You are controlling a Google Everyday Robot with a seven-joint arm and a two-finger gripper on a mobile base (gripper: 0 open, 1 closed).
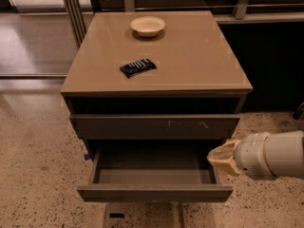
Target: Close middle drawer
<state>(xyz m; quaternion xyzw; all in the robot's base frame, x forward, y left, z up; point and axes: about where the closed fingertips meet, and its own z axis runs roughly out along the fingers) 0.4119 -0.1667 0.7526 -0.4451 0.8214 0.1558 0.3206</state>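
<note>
Speckled floor surrounds one tan-topped cabinet, which stands before a dark wall with metal rails. On its top rest one shallow bowl and one dark packet, well apart from each other. Two drawer fronts are plain to see: one scratched drawer front near its closed position, and below it the middle drawer, pulled far out towards me and holding nothing. Anything lower is hidden beneath it.

One white arm enters from the right. Its single gripper hangs just beside the right wall of the middle drawer, behind the front panel. It is closed; it appears to hold nothing.

By my judgement the task is barely begun: the push on the front panel is all yet to come.
</note>
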